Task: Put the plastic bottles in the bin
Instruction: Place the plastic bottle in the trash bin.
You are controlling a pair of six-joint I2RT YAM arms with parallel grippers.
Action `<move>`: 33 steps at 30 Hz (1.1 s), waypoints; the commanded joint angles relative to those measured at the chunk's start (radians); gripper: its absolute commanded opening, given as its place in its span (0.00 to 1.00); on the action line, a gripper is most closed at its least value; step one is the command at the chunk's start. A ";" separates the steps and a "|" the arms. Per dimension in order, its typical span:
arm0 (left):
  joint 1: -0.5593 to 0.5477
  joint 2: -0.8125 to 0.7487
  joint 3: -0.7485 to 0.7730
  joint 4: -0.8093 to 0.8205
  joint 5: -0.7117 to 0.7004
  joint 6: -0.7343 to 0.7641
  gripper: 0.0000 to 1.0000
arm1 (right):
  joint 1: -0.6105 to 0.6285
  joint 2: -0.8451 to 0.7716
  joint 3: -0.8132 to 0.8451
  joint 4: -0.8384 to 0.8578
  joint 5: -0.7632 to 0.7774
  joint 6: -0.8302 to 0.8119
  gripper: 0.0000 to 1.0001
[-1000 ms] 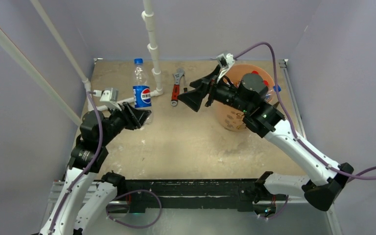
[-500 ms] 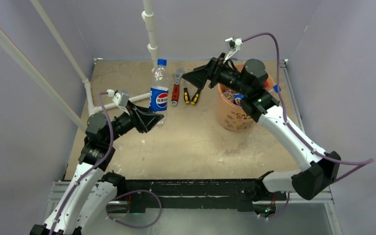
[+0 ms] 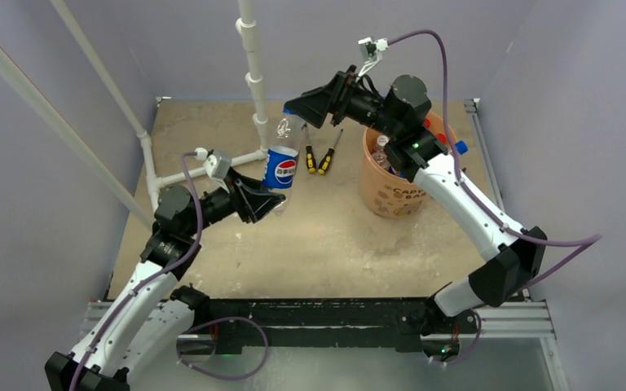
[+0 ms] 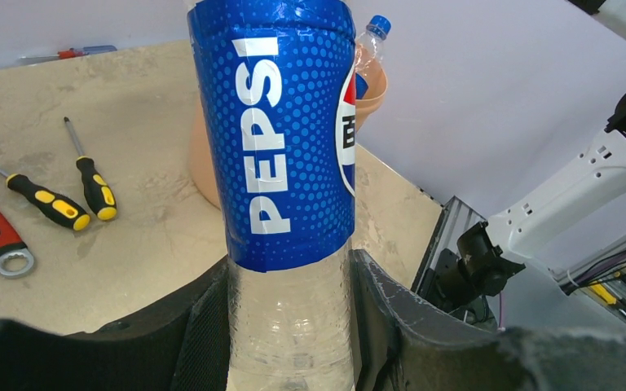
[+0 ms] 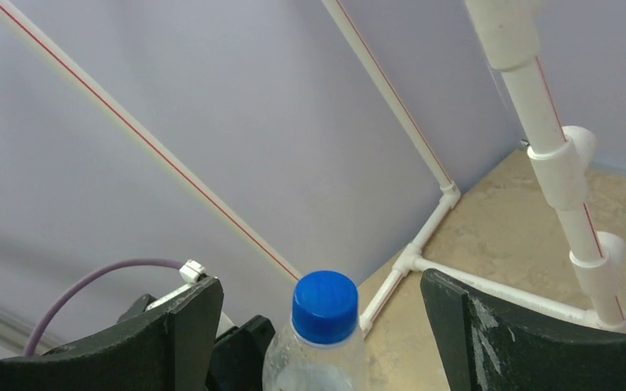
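the left tool (image 3: 266,199), clamped on the pepsi bottle (image 3: 281,167), has raised it to the wide-open right tool (image 3: 297,108), likely for handover.

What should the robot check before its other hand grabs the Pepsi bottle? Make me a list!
1. Left gripper shut tight on the bottle: ok.
2. Right gripper open wide: ok.
3. Cap lined up inside the right gripper's opening: ok.
4. Screwdrivers out of the way, lying on the table beside the bottle: ok.
5. Room left in the bin: cannot tell, the right arm hides part of it.
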 commanded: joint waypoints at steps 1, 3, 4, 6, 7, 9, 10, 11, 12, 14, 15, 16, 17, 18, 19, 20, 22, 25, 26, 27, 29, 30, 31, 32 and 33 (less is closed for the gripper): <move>-0.017 0.005 0.033 0.046 -0.024 0.036 0.31 | 0.046 0.033 0.090 -0.029 -0.012 -0.040 0.92; -0.024 0.002 0.036 0.044 -0.031 0.040 0.31 | 0.060 0.061 0.120 -0.070 -0.011 -0.059 0.86; -0.027 0.000 0.039 0.041 -0.033 0.043 0.31 | 0.063 0.067 0.125 -0.081 -0.010 -0.060 0.83; -0.030 -0.006 0.046 0.029 -0.040 0.047 0.31 | 0.065 0.074 0.126 -0.096 -0.009 -0.059 0.75; -0.030 -0.009 0.049 0.027 -0.042 0.049 0.31 | 0.066 0.074 0.126 -0.104 -0.009 -0.059 0.72; -0.031 -0.015 0.053 0.021 -0.044 0.050 0.31 | 0.069 0.073 0.125 -0.124 -0.009 -0.066 0.69; -0.032 -0.017 0.055 0.018 -0.044 0.050 0.31 | 0.071 0.072 0.125 -0.134 -0.009 -0.075 0.68; -0.032 -0.018 0.056 0.015 -0.043 0.051 0.31 | 0.074 0.071 0.126 -0.150 -0.004 -0.080 0.67; -0.032 -0.020 0.056 0.013 -0.043 0.052 0.31 | 0.076 0.068 0.125 -0.163 0.003 -0.091 0.62; -0.032 -0.025 0.056 0.012 -0.044 0.051 0.31 | 0.075 0.049 0.099 -0.155 0.014 -0.093 0.46; -0.032 -0.026 0.055 0.012 -0.045 0.050 0.31 | 0.076 0.039 0.086 -0.146 0.018 -0.091 0.39; -0.032 -0.027 0.053 0.012 -0.045 0.048 0.31 | 0.076 0.032 0.077 -0.135 0.018 -0.089 0.31; -0.032 -0.028 0.051 0.012 -0.045 0.047 0.31 | 0.076 0.024 0.069 -0.127 0.013 -0.088 0.20; -0.032 -0.029 0.049 0.011 -0.044 0.047 0.32 | 0.076 0.015 0.064 -0.119 0.008 -0.088 0.14; -0.032 -0.029 0.049 0.007 -0.041 0.042 0.36 | 0.076 0.006 0.057 -0.110 0.007 -0.088 0.00; -0.032 -0.029 0.053 -0.001 -0.042 0.037 0.44 | 0.076 -0.008 0.050 -0.102 0.011 -0.091 0.00; -0.032 -0.030 0.068 -0.040 -0.071 0.028 0.69 | 0.076 -0.044 0.032 -0.078 0.009 -0.104 0.00; -0.032 -0.049 0.076 -0.072 -0.150 -0.003 0.92 | 0.076 -0.138 0.011 -0.082 0.040 -0.154 0.00; -0.032 -0.058 0.075 -0.071 -0.166 -0.008 0.93 | 0.076 -0.172 0.010 -0.092 0.072 -0.183 0.00; -0.032 -0.065 0.072 -0.069 -0.183 -0.016 0.94 | 0.076 -0.207 0.008 -0.099 0.100 -0.210 0.00; -0.032 -0.077 0.069 -0.064 -0.214 -0.033 0.96 | 0.076 -0.278 0.011 -0.129 0.174 -0.264 0.00; -0.031 -0.079 0.068 -0.064 -0.225 -0.037 0.96 | 0.076 -0.317 0.010 -0.145 0.219 -0.293 0.00; -0.032 -0.083 0.067 -0.066 -0.250 -0.043 0.97 | 0.077 -0.361 0.001 -0.163 0.284 -0.321 0.00; -0.032 -0.089 0.065 -0.067 -0.275 -0.048 0.97 | 0.076 -0.405 -0.015 -0.174 0.353 -0.350 0.00; -0.032 -0.097 0.061 -0.073 -0.310 -0.052 0.98 | 0.075 -0.454 -0.036 -0.179 0.435 -0.380 0.00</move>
